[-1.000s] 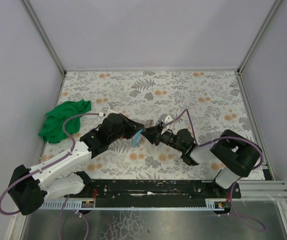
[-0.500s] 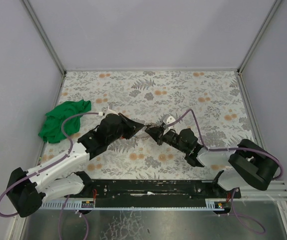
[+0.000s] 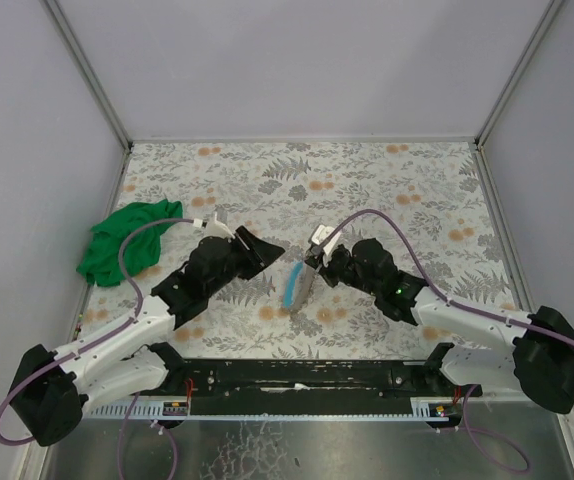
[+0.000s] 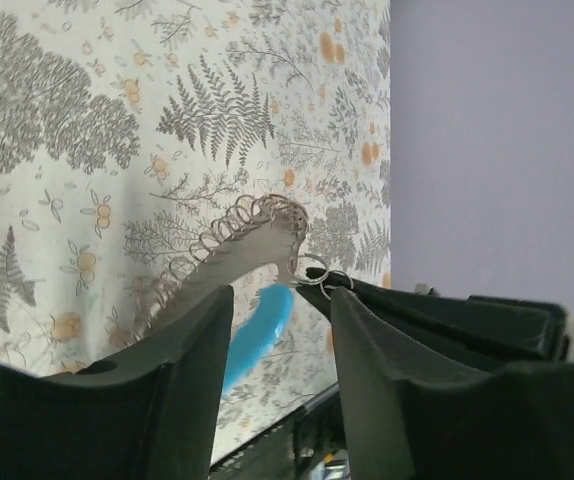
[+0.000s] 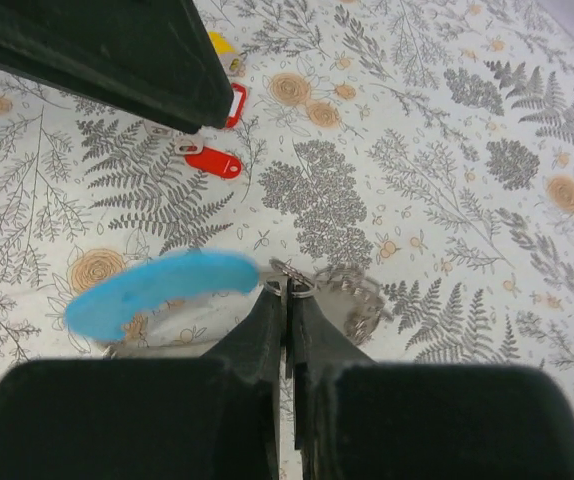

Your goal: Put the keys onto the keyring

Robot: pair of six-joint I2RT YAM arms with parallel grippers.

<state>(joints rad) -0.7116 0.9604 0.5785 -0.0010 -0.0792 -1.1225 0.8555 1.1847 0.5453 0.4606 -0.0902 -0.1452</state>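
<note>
1. Keyring (image 3: 294, 285): in the top view it sits at the middle of the table (image 3: 407, 180), between the two grippers. Its light-blue arc runs from 1 o'clock down to 7 o'clock, with the grey part just beside it on the 3 o'clock side.
2. The right gripper (image 3: 315, 262) is at the keyring's 1 o'clock end. In the right wrist view its fingers (image 5: 267, 325) are pressed together, pinching the small metal rings where the blue arc meets the grey coiled part.
3. In that same view the blue arc reaches out toward 9 o'clock from the pinch and the grey coil curls off toward 3 o'clock. A shadow lies on the table under the arc. I cannot tell whether the far end touches the surface.
4. The left gripper (image 3: 267, 248) is at about 10 o'clock from the keyring in the top view, near it but apart. In the left wrist view its fingers (image 4: 182, 380) stand spread with nothing between them. The coil and the blue arc lie beyond the tips.
5. Keys (image 5: 214, 162): the right wrist view shows them on the table at about 11 o'clock from the pinch, apart from the keyring. Two have red tags and one has a yellow tag, the yellow one at the edge of the left gripper's dark body.
6. A green cloth (image 3: 127, 240) lies bunched at 9 o'clock from the left gripper, by the table's left edge.
</note>
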